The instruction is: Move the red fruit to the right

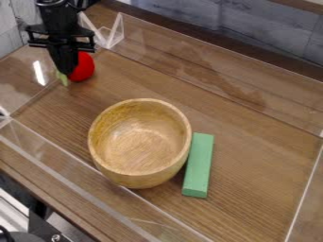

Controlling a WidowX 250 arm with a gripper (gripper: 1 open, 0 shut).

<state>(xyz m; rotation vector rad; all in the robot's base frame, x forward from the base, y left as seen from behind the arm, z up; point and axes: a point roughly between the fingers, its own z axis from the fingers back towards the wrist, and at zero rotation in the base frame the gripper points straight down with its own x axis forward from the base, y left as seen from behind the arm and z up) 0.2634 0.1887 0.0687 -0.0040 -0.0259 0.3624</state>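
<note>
Camera: tool apparently closed beside red fruit (partly hidden).

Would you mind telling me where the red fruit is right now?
In the camera view, the red fruit sits at the table's far left, directly beside the gripper, well beyond the wooden bowl.
</note>
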